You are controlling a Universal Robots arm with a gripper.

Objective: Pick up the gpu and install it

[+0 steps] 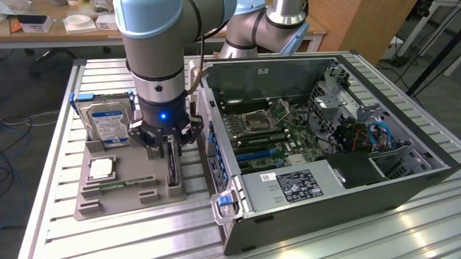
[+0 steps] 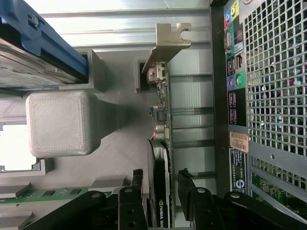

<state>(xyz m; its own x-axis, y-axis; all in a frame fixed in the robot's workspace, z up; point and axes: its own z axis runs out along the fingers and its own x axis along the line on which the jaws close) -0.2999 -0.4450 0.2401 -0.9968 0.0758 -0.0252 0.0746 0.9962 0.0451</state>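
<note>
End effector (image 2: pixel 160 175) spread, straddling the gpu (image 2: pixel 162 127) standing edgewise in its holder (image 2: pixel 117 148) — judged light, stiff, fragile; best gripped across flat faces, mid-length.

Your ribbed metal tabletop (image 1: pixel 144 237) sits on grey floor (image 1: pixel 21 91); a wooden desk (image 1: pixel 43 39) and wooden cabinet (image 1: pixel 360 24) stand behind, and cables (image 1: pixel 11 162) trail at the exterior view's left.
</note>
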